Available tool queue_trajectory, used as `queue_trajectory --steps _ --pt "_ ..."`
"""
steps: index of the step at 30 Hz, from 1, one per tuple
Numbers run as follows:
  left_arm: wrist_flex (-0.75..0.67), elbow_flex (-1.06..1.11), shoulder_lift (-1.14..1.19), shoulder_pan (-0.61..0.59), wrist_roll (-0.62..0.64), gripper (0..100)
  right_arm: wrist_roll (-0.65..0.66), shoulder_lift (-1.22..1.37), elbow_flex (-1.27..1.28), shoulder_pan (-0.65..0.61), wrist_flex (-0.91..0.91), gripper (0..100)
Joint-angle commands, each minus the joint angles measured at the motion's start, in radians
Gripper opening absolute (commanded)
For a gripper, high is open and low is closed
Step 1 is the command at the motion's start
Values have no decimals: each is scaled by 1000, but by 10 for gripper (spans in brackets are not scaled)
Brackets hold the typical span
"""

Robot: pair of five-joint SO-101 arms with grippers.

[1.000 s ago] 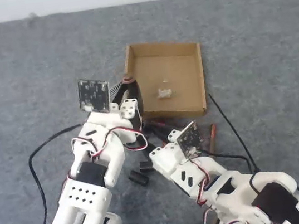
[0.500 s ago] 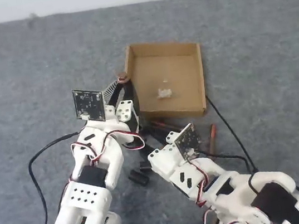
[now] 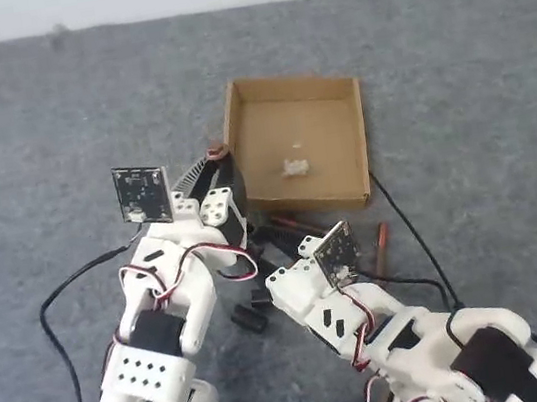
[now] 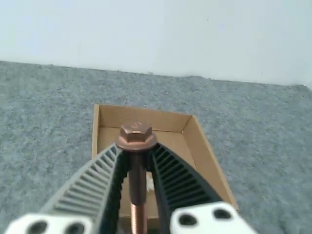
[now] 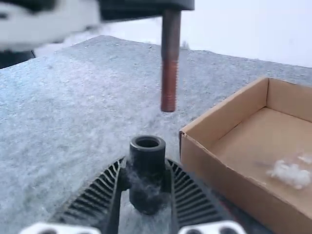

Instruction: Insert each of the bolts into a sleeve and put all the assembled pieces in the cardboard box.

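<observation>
My left gripper is shut on a copper bolt, held upright with its hex head on top. In the high view this gripper hangs just off the near left corner of the cardboard box. My right gripper is shut on a black sleeve, standing upright with its bore facing up. In the right wrist view the bolt hangs threaded end down, above the sleeve and a little beyond it, not touching it. The box lies close beside the sleeve.
Two loose black sleeves lie on the grey carpet between the arms. Loose copper bolts lie along the box's near wall. A white scrap sits inside the box. Black cables trail on both sides.
My left arm has drawn leftward and slightly back with the bolt, away from the box's left wall. The right arm has barely moved.
</observation>
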Motion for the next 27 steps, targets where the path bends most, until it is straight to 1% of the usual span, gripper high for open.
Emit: queue_trajectory --steps 1,5,8,13,17,21,24,27 --pt "18 -56 -49 -6 15 11 -8 36 -57 8 -7 6" --pt "25 -42 -54 -6 15 11 -8 70 -75 8 -8 6" --pt "66 -50 -55 -2 15 11 -8 71 -77 8 -8 6" --pt "72 -42 -52 0 14 11 -8 71 -77 10 -8 6" --pt "110 -44 -54 0 14 11 -8 71 -77 10 -8 6" --pt "110 -44 -51 2 15 11 -6 71 -77 10 -8 6" --pt "135 -42 -51 2 15 11 34 71 -75 10 -8 6" --pt "153 -42 -52 25 15 11 43 71 -74 10 -8 6"
